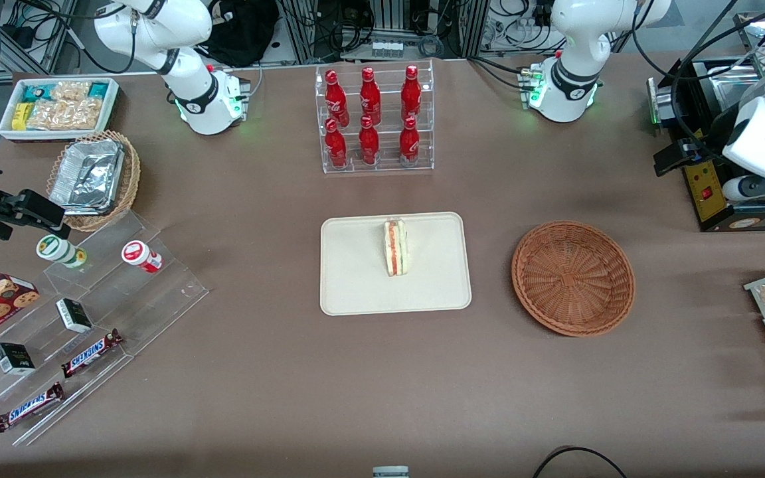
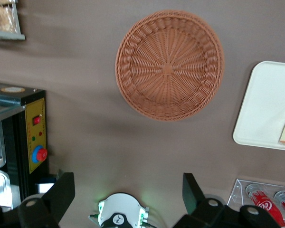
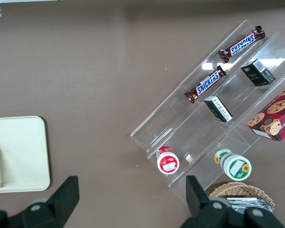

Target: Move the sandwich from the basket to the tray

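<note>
Sandwich [image 1: 395, 247] lies on its side on the tray [image 1: 356, 292], well apart from the gripper [image 2: 128, 192], which hangs high with fingers spread wide and holding nothing, above the table near the bare basket [image 2: 169, 65].

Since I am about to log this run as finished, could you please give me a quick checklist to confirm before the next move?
1. Sandwich on the tray: ok, it lies inside the rim.
2. Basket empty: ok, only bare weave shows.
3. Hand empty: ok, its fingers are open with nothing between them.
4. Hand clear of the sandwich: ok, it is raised at the working arm's end of the table, away from the tray.
5. Tray square on the table: ok, flat between the basket and the snack rack.
</note>
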